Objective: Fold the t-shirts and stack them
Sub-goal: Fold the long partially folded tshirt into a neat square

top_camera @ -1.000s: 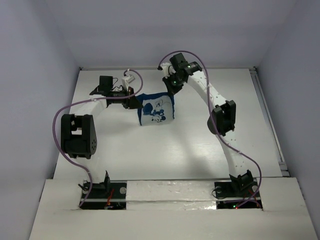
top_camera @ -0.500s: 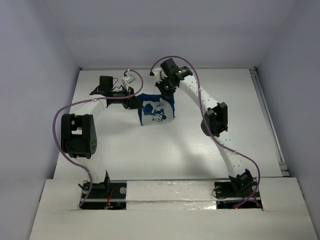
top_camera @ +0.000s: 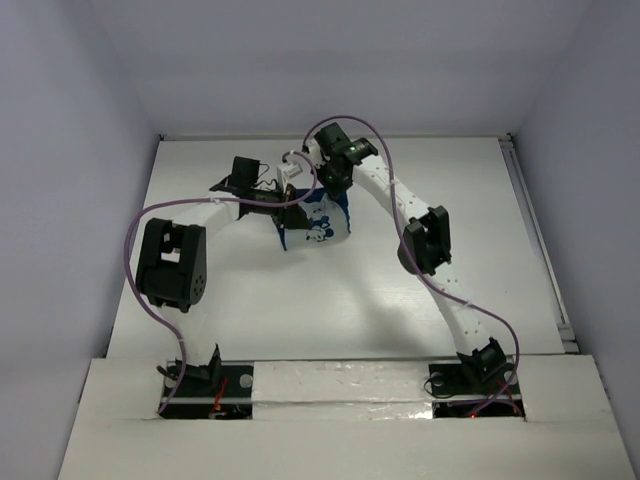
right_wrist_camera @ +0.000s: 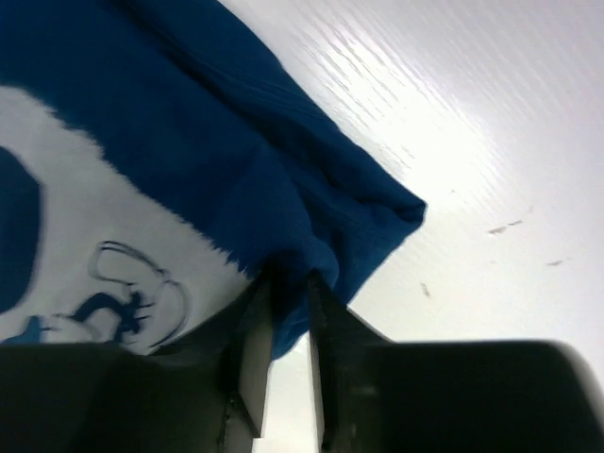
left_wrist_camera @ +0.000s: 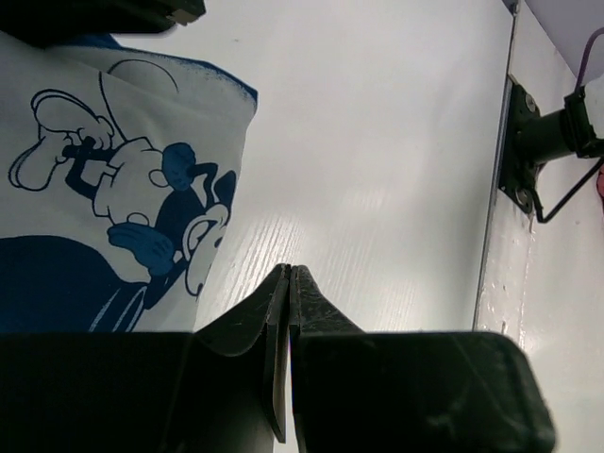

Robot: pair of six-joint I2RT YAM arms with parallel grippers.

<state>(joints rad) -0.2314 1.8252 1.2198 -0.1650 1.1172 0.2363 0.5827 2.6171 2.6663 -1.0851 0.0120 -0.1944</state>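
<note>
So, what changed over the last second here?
The left gripper, shut and empty, slid right, toward the t-shirt. The right gripper swung left over the shirt's far edge, its jaws now narrowly apart at the cloth. The shirt lies roughly where it was.

white table (top_camera: 300,300), folded navy t-shirt (top_camera: 322,232) with white printed graphic lying toward its far side

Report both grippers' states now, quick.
Left gripper: closed, empty.
Right gripper: slightly open, with the edge of the shirt between its tips.
</note>
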